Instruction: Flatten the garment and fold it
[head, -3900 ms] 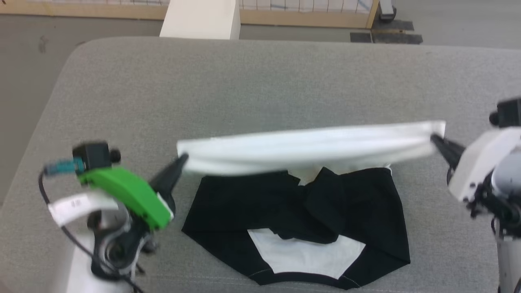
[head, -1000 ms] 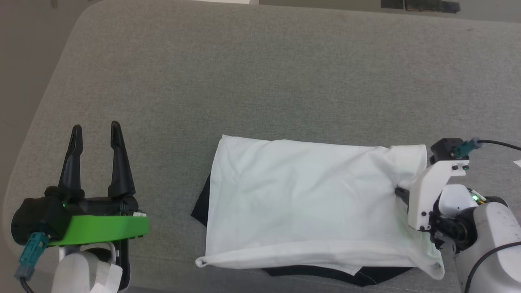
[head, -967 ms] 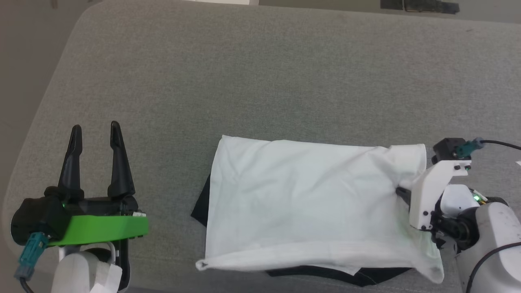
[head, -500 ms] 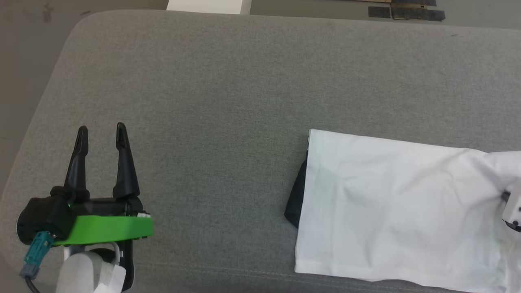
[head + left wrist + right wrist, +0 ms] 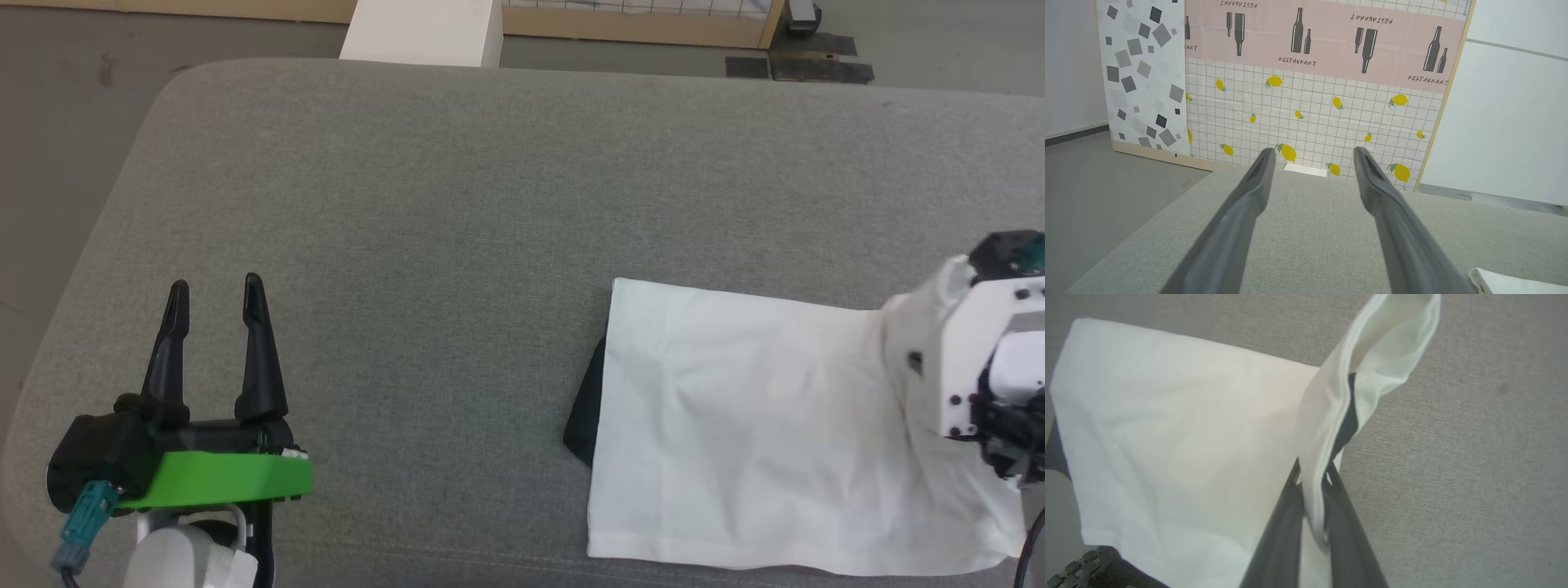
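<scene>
The garment (image 5: 735,425) lies folded on the right half of the table, white side up, with a strip of black sleeve (image 5: 581,416) poking out at its left edge. My right gripper (image 5: 1312,477) is shut on the garment's (image 5: 1167,437) right edge and holds a fold of white cloth (image 5: 1388,339) raised off the table. In the head view this cloth hangs beside and beneath the right wrist housing (image 5: 976,359). My left gripper (image 5: 215,287) rests open and holding nothing at the lower left, far from the shirt. In the left wrist view that left gripper (image 5: 1313,151) points across the table, and a garment corner (image 5: 1494,281) shows at the lower right.
The grey padded table (image 5: 490,204) has rounded far corners and bare fabric between the left gripper and the shirt. A white block (image 5: 420,33) stands behind the far edge. A patterned panel (image 5: 1310,81) with lemons and bottles stands beyond, and grey floor (image 5: 49,163) lies left.
The left gripper has let go of the hem both grippers held stretched earlier. Since half a second ago the right gripper has lifted the shirt's right edge up and inward. The head camera has shifted.
</scene>
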Controlling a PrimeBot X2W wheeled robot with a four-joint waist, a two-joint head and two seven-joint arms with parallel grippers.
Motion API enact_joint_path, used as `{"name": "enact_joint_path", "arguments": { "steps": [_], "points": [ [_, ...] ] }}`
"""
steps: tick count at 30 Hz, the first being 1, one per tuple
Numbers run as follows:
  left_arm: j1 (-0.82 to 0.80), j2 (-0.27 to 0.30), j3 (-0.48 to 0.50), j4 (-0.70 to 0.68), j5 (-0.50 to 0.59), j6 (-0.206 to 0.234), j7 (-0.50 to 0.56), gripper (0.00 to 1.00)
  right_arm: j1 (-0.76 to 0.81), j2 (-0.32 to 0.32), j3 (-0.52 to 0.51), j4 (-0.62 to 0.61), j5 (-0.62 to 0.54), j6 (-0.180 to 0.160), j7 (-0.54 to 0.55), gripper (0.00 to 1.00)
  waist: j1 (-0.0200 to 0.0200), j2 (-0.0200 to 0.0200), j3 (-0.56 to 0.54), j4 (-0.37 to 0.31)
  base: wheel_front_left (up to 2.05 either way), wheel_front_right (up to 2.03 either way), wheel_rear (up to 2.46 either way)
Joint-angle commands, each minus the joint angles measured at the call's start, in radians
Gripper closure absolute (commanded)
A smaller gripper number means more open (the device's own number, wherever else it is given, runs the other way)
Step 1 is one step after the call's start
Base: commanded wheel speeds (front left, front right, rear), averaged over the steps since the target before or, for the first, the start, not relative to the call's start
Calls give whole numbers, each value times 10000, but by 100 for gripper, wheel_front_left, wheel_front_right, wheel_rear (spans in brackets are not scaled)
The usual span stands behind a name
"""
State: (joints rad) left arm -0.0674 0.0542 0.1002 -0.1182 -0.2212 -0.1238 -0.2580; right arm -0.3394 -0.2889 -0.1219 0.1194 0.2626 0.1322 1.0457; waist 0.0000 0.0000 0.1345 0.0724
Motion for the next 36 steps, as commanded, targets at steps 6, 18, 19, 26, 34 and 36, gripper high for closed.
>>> {"name": "enact_joint_path", "arguments": {
  "steps": [6, 18, 19, 26, 34, 36],
  "points": [
    [129, -39, -10, -52, -126, -68, -38, 0, 177, 574, 1251, -1086, 819, -15, 537, 100, 0, 0, 24, 47, 0, 0, 0],
    [-27, -39, -232, -19, -242, -68, -38, 0, -738, 2217, 2127, 732, 669, -15, -1089, 100, 0, 0, 462, 502, 0, 0, 0],
    [-40, -39, -240, -5, -250, -68, -38, 0, -820, 2252, 2166, 947, 583, -15, -1207, 100, 0, 0, 488, 540, 0, 0, 0],
    [-101, -39, -333, 69, -336, -69, -38, 0, -1386, 2379, 2367, 2510, 720, -15, -2061, 100, 0, 0, 745, 694, 0, 0, 0],
    [-223, -39, -427, 202, -415, -69, -38, 0, -1851, 2384, 3292, 3796, 1238, -15, -3238, 26, 0, 0, 821, 691, 0, 0, 0],
    [-241, -39, -448, 218, -391, -69, -38, 0, -1977, 2384, 3594, 3881, 1460, -15, -3521, 0, 0, 0, 767, 652, 0, 0, 0]
  ]
}}
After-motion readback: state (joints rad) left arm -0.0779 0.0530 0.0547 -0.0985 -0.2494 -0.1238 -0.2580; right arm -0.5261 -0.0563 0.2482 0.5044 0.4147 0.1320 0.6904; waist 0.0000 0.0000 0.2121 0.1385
